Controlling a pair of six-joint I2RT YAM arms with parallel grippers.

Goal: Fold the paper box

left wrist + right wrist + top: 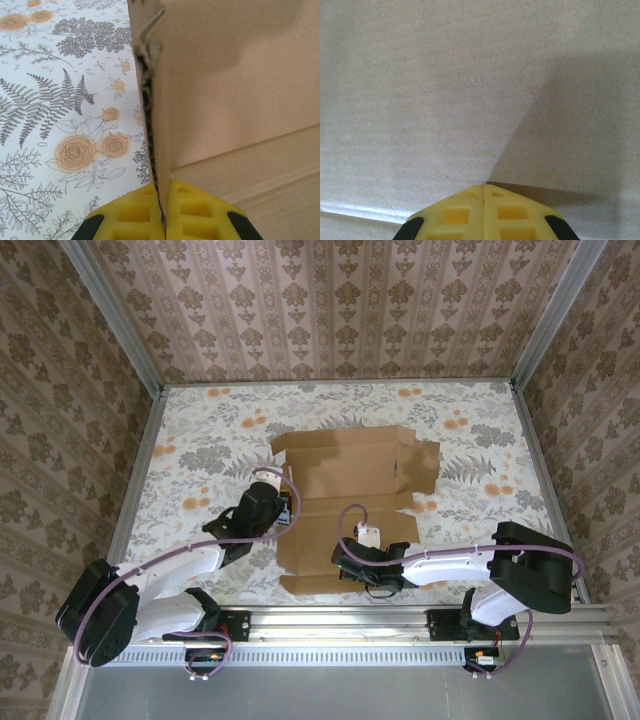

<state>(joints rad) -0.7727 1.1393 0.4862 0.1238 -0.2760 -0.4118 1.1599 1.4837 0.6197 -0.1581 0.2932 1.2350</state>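
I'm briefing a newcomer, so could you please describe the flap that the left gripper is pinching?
On the floral table, a flat brown paper box lies centred. At its left edge, the left gripper is shut on the corrugated edge of one flap; no other part sits between yellow fingers.

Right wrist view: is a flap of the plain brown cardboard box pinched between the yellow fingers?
No, the right gripper is shut with nothing between its fingers, over a flat face of the brown cardboard box.
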